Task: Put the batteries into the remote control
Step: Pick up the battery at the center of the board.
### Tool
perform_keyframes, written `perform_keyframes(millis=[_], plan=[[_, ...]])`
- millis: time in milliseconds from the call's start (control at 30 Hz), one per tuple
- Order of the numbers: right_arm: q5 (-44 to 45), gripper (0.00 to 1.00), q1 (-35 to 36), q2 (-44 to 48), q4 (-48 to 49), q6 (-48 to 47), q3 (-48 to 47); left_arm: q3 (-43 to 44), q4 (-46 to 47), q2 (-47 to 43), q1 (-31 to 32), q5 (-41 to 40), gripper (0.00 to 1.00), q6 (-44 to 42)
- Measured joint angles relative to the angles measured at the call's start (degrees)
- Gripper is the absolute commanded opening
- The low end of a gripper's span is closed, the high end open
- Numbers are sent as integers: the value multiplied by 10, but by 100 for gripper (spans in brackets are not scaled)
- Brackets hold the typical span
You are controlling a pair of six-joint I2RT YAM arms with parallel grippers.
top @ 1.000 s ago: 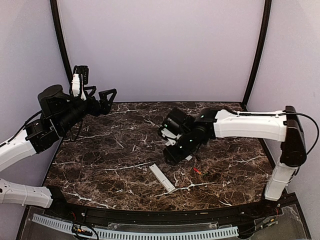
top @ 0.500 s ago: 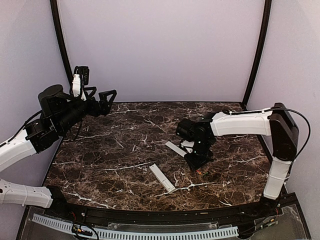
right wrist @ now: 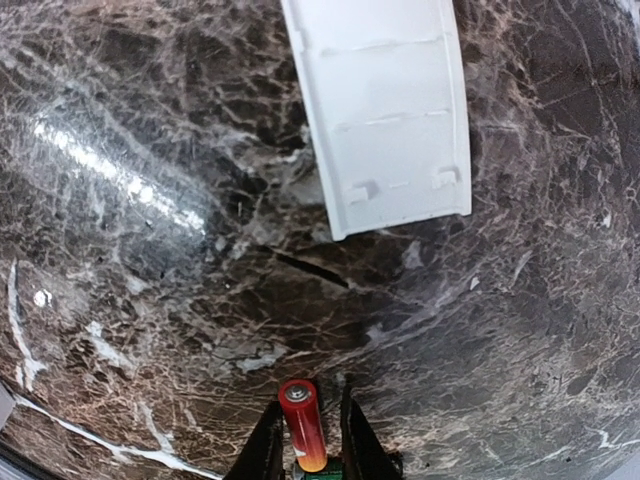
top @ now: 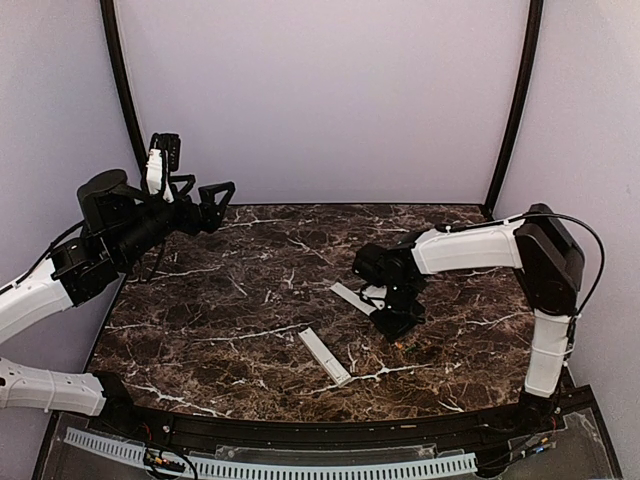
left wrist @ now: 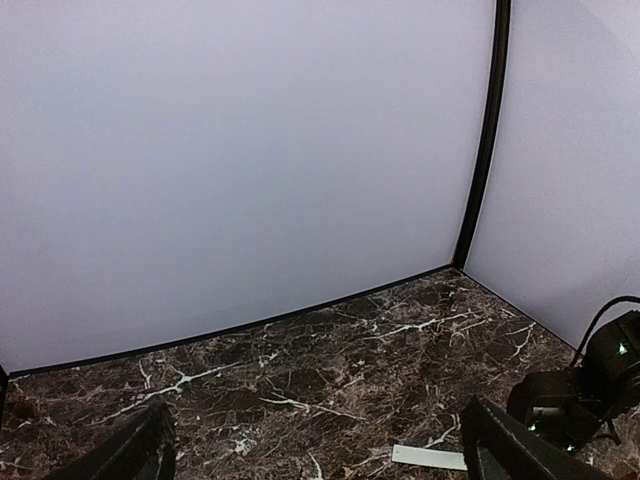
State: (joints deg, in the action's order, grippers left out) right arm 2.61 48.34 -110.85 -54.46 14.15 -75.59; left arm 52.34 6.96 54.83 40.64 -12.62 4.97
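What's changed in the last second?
The right gripper dropped from above the table onto the red battery, jaws narrowing to either side of it; a firm grip isn't clear yet. The white cover plate now shows beside it. The remote control and the open left gripper stayed put.

Lighting's soft and even, coming from up top, so the pale walls (top: 320, 100) look flat with no hard shadows. In the right wrist view the glossy bench (right wrist: 150, 300) throws a bright glare streak at left. The fisheye also bends everything near the edges. The white cover plate (right wrist: 385, 110) is almost blown out, with a thin shadow under its corner. All views are pretty sharp.
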Motion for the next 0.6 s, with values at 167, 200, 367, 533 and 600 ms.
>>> perform_keyframes(millis=[167,200,367,533,600], plan=[[-2,11,0,-6,10,-3,1,0,0,0,-1,1,99,0],[-3,11,0,-6,10,-4,1,0,0,0,-1,1,99,0],[-8,3,0,-6,10,-3,1,0,-1,0,-3,1,99,1],[-13,0,0,-6,11,2,1,0,-1,0,-4,1,99,2],[-14,0,0,-5,11,3,1,0,-1,0,-4,2,99,2]])
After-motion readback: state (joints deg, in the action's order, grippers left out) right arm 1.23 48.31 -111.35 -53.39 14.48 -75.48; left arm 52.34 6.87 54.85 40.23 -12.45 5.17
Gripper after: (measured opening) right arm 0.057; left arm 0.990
